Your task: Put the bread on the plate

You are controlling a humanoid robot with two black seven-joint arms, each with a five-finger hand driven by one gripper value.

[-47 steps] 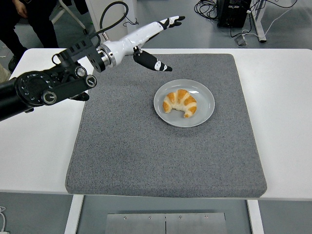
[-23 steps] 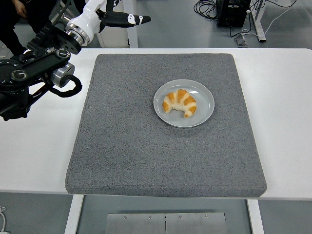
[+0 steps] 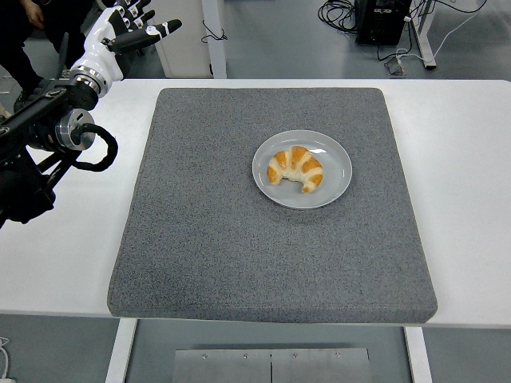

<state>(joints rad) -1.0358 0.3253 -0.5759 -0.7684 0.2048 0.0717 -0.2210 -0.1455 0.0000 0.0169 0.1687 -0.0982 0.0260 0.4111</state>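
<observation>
Withdrawn further toward 10 o'clock since the earlier frames, the left hand (image 3: 132,24) stood beyond the tabletop's (image 3: 471,159) far left corner, fingers (image 3: 164,29) spread and holding nothing. Its arm ran back along the left edge of the view, clear of the mat (image 3: 239,255). The right hand was out of view.

Bread (image 3: 295,168), a crescent roll, lay on the plate (image 3: 335,155), left of the plate's middle, its horns turned toward 7 o'clock and its long axis running roughly from 10 to 4 o'clock. The plate sat on the mat, right of centre and toward the far side.

From the hand, the bread lay well apart toward 4 o'clock, across the mat's far left corner. The left hand was the only one that could be judged nearer. With the bread already resting inside the rim, the task appeared complete, and the coming move seemed to call only for continued retreat, not another reach.

A person's legs (image 3: 32,32) showed at the top left.
</observation>
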